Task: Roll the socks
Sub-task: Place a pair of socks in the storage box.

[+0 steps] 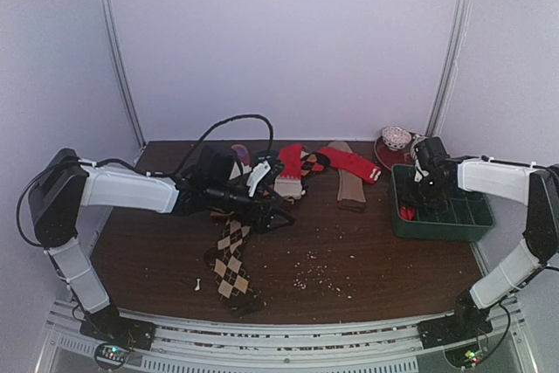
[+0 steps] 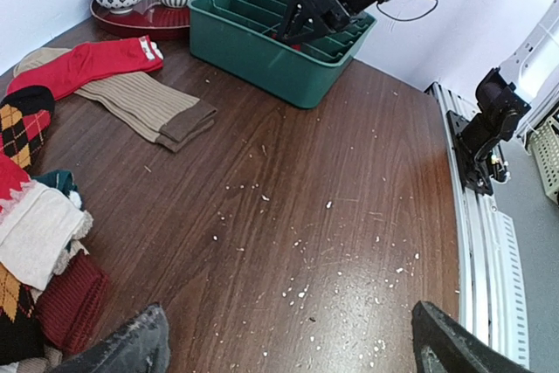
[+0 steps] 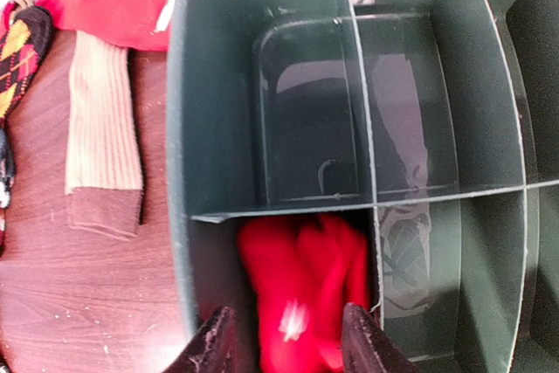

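Seeing one red roll (image 3: 297, 303) in green bin's (image 1: 437, 229) corner cell, right jaws half-open astride it, apparently let go; left jaws wide, empty; red sock (image 1: 349, 162) and argyle sock (image 1: 231, 259) lying unrolled left of bin.

Walls (image 1: 288, 41) were plain, pale, evenly lit | metal strips (image 1: 118, 50) ran up both corners | table (image 1: 376, 251) was dark wood, crumb-flecked | aluminium rail (image 1: 288, 334) lined near edge

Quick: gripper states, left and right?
Left gripper: open, empty.
Right gripper: astride the red sock in the green bin; grip cannot be told.
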Controlling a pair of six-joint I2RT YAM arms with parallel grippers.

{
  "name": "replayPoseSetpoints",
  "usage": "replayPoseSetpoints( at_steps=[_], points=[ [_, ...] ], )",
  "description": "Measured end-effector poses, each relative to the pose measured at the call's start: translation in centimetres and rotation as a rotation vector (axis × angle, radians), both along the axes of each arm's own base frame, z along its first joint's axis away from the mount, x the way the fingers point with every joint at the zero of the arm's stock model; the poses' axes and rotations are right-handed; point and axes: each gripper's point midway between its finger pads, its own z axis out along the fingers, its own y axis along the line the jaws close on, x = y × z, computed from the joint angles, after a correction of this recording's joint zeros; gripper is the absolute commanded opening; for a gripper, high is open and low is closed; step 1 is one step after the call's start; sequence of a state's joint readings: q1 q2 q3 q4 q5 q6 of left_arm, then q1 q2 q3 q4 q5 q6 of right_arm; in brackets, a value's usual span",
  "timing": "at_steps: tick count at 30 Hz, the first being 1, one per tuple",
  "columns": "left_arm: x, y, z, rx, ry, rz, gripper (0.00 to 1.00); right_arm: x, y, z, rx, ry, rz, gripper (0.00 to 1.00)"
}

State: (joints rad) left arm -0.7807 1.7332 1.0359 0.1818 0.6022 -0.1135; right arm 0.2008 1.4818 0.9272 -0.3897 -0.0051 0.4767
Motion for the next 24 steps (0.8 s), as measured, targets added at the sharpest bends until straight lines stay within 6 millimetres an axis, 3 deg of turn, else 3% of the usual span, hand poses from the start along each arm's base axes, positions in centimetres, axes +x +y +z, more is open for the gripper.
replayPoseSetpoints(
  at_steps=[8, 14, 19, 24],
  points=[
    [0.1, 0.1, -0.2, 0.016, 0.007, 0.011, 0.96, 0.3, 0.1, 0.4, 0.005, -0.018, 0.005, 0.41],
    [0.3, 0.2, -0.2, 0.021, 0.006, 0.019, 0.98, 0.9, 0.1, 1.0, 0.011, -0.054, 0.012, 0.45],
    [1.1, 0.0, 0.8, 0.015, -0.021, 0.047, 0.98, 1.0, 0.8, 3.9, 0.04, -0.14, 0.066, 0.47],
    [1.6, 1.0, 3.6, 0.004, -0.077, 0.11, 0.98, 0.9, 2.6, 6.7, 0.078, -0.23, 0.145, 0.49]
  ],
)
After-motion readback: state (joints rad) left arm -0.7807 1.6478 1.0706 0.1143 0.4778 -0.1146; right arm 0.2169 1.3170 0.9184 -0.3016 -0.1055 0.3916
